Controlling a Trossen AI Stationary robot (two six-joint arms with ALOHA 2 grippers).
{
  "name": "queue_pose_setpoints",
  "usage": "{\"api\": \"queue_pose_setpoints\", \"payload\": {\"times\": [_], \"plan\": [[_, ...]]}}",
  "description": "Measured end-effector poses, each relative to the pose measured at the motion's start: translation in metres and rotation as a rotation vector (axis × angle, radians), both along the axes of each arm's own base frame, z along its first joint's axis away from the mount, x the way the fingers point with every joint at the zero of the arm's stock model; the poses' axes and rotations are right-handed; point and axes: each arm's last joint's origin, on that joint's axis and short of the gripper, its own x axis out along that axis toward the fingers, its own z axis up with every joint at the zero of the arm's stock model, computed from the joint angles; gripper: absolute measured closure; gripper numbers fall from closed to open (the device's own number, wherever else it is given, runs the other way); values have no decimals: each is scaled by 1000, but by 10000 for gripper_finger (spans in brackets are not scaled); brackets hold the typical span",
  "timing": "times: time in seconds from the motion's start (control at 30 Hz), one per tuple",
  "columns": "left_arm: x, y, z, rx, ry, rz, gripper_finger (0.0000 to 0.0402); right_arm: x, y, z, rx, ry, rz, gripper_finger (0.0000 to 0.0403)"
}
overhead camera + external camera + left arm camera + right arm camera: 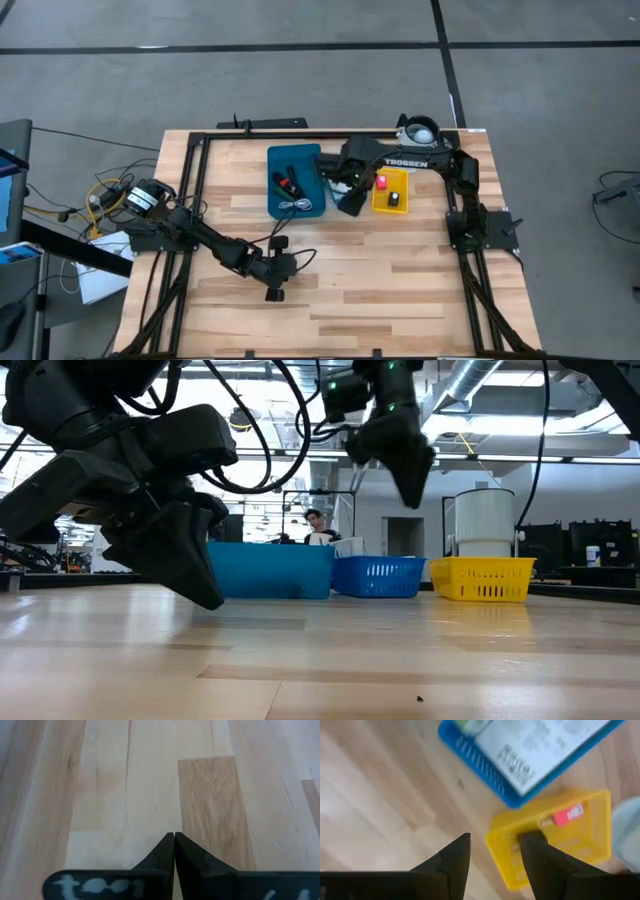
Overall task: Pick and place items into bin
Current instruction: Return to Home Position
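Note:
A flat blue bin [296, 182] holds black cables [290, 207] and a tiny red piece [292, 184]. A small blue basket [485, 767] carries a white printed flat packet [540, 742]. Beside it, a yellow basket [391, 192] holds a red piece [568, 814] and a black piece [394, 199]. My right gripper [498, 837] is open and empty, raised above the table [412, 485] over the near edge of the two baskets. My left gripper [174, 835] is shut and empty, low over bare wood near the table's middle [275, 290]. The green-and-black tool is in the flat blue bin.
A white cylindrical jug [420, 128] stands at the far edge behind the yellow basket. The black frame [190, 200] borders the table. Cables and gear [110, 195] lie off the left side. A person [316, 520] shows far behind the table.

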Motion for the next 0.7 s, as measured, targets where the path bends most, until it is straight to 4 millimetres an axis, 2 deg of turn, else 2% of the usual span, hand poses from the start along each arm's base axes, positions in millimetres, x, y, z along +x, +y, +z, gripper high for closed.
{"api": "queue_pose_setpoints", "payload": {"times": [0.17, 0.23, 0.4, 0.57, 0.7], "plan": [[-3, -3, -1, -47, 37, -16, 402, -1, 26, 4, 12, 44, 97, 238], [-2, -6, 1, -60, 11, -25, 401, -3, 37, 10, 10, 31, 76, 237], [2, -17, 20, -125, -127, -114, 401, -3, 72, 17, -43, -4, 192, 238], [-4, -26, 49, -113, -267, -183, 401, -14, 111, 53, -111, -211, 409, 241], [-18, -21, 74, -139, -425, -221, 401, -35, 137, 101, -138, -521, 546, 240]]}}
